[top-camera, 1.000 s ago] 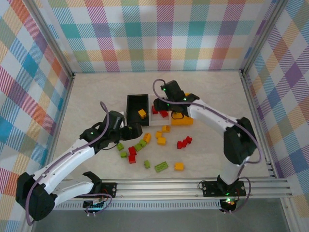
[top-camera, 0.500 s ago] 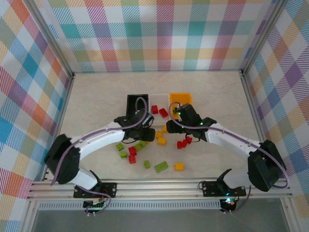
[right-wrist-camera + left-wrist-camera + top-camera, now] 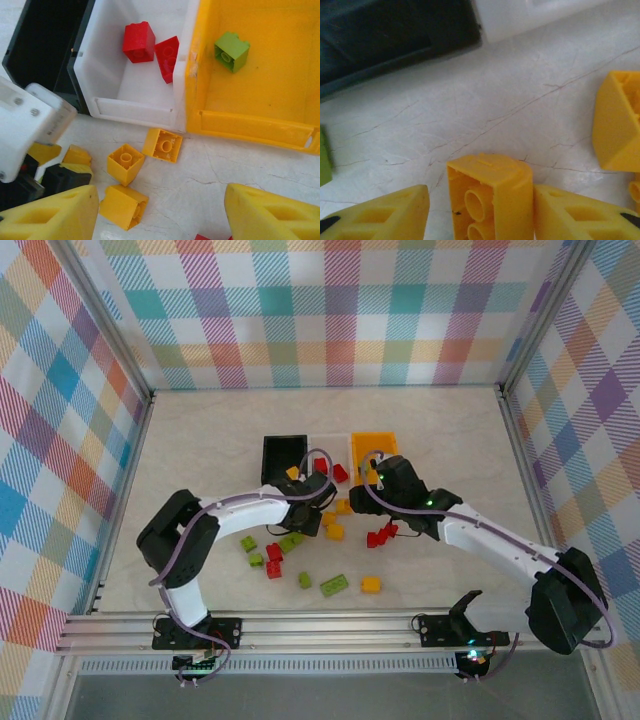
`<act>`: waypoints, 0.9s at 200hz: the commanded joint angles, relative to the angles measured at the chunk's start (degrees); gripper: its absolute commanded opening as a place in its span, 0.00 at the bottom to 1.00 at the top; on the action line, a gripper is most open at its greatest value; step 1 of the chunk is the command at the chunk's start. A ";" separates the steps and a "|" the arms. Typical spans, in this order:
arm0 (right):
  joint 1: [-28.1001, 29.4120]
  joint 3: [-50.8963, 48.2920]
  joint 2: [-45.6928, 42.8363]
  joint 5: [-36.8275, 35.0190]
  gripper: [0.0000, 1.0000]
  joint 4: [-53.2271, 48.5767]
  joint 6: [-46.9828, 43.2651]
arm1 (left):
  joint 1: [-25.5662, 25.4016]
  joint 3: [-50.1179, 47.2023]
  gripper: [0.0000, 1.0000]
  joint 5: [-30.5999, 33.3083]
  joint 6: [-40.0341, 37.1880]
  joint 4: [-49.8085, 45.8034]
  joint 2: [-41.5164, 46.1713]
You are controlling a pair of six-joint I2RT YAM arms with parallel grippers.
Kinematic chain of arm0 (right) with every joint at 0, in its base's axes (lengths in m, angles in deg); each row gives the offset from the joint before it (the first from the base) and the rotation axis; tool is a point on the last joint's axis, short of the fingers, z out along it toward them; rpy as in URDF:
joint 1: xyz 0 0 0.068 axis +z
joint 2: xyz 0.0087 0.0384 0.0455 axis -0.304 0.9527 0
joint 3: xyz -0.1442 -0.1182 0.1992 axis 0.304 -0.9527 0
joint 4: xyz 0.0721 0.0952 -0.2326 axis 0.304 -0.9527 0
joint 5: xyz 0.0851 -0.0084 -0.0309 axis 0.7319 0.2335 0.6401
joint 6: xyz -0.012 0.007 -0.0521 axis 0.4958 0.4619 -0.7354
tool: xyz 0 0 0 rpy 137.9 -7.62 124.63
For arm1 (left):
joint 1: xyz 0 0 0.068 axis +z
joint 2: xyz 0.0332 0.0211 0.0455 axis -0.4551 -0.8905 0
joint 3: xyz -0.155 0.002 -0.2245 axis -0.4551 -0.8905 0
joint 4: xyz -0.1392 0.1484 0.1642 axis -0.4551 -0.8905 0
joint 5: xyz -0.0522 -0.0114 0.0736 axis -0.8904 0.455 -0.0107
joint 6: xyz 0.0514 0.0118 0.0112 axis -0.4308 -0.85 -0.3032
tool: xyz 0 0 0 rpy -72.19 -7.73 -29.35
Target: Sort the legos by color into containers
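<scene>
In the left wrist view a yellow brick point(image 3: 490, 195) lies on its side between my left gripper's point(image 3: 482, 217) fingers. It touches the right finger, with a small gap to the left one, so the jaws stand open around it. From above, the left gripper point(image 3: 308, 520) is in front of the black bin point(image 3: 283, 452). My right gripper point(image 3: 160, 220) hangs partly open and holds nothing, above the table before the orange bin point(image 3: 260, 65). That bin holds a green brick point(image 3: 231, 51). The white bin point(image 3: 135, 90) holds two red bricks point(image 3: 139, 41).
Three loose yellow bricks point(image 3: 125, 162) lie just in front of the white bin. Green bricks point(image 3: 290, 540), red bricks point(image 3: 274, 552) and more red ones point(image 3: 380, 535) are scattered nearer the arms. A yellow brick point(image 3: 371, 584) lies near the front, and another yellow brick point(image 3: 293, 473) sits in the black bin.
The left arm swung from the left in to the yellow bricks before the bins. The right arm drew back from over the bins to the table in front of them.
</scene>
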 commanded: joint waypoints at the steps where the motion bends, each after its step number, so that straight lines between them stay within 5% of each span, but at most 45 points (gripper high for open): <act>1: -0.07 -0.22 -1.98 -1.39 0.68 0.70 -0.05 | -1.59 0.97 0.51 1.19 -0.83 -0.32 -1.08; 63: -0.07 0.16 -2.50 -1.75 0.68 0.45 0.00 | -2.03 -1.45 0.31 0.73 0.57 0.59 3.14; 117: -0.11 0.07 -2.34 -1.84 0.68 0.12 0.21 | -1.34 -1.58 0.30 -1.42 3.27 0.15 16.15; 180: -0.08 -0.33 -1.82 -1.16 0.68 -0.32 0.48 | 12.44 7.51 0.29 -2.69 4.12 1.24 12.26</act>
